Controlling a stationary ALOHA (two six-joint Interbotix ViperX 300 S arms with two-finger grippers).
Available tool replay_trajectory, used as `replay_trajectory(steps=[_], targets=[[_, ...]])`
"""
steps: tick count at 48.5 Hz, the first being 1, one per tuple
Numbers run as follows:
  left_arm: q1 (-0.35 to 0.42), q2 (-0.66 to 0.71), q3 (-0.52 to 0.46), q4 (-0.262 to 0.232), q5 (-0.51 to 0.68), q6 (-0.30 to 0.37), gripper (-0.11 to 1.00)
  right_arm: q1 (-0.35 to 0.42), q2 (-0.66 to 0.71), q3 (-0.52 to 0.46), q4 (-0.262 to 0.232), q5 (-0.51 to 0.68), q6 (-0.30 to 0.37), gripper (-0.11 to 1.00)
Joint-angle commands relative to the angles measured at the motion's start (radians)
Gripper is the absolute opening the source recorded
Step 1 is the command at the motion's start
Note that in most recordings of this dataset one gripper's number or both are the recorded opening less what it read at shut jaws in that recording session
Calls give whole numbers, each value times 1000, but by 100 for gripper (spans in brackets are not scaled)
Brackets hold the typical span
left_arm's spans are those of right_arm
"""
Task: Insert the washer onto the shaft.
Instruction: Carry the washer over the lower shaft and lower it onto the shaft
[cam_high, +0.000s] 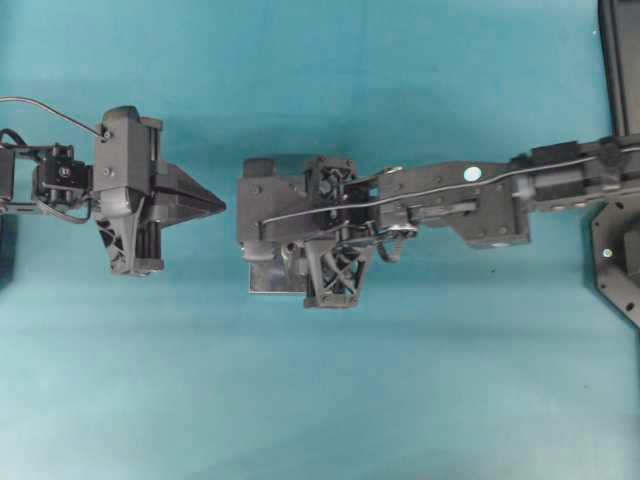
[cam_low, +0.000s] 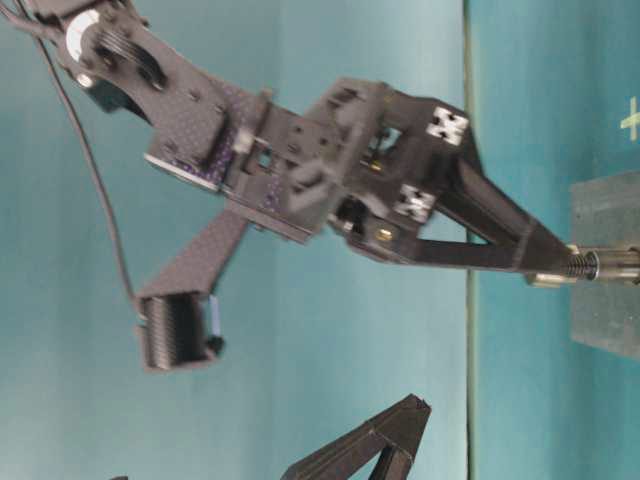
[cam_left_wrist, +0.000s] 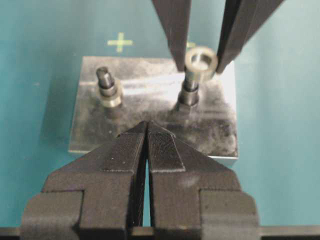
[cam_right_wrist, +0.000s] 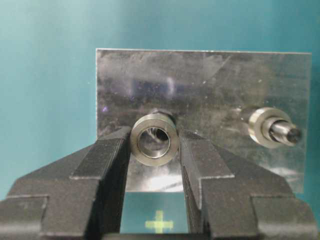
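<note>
A steel ring, the washer (cam_right_wrist: 154, 139), is pinched between the two fingers of my right gripper (cam_right_wrist: 154, 143). In the left wrist view the washer (cam_left_wrist: 201, 60) sits at the top end of the right-hand shaft (cam_left_wrist: 190, 93), which stands on the metal plate (cam_left_wrist: 150, 95). I cannot tell whether the shaft's tip has entered the hole. My left gripper (cam_left_wrist: 147, 131) is shut and empty, just short of the plate's near edge. Seen from overhead, the left gripper (cam_high: 215, 205) points at the right arm from the left.
A second shaft (cam_left_wrist: 107, 84) on the same plate (cam_right_wrist: 210, 80) carries a ring (cam_right_wrist: 263, 127) at its base. Yellow cross marks (cam_left_wrist: 120, 42) lie on the teal table beside the plate. The right arm's wrist (cam_high: 330, 230) covers most of the plate (cam_high: 262, 282) from above.
</note>
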Motion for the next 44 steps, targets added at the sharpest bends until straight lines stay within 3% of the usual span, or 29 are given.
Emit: replay_trajectory(steps=[1,44], targets=[[-3,-6,-21,2,-9,0,0,0,-14,-25,2,2,-11,33],[-5,-6,-21,3,-8,-2,0,-25,9,-26,-14,18,-11,33]])
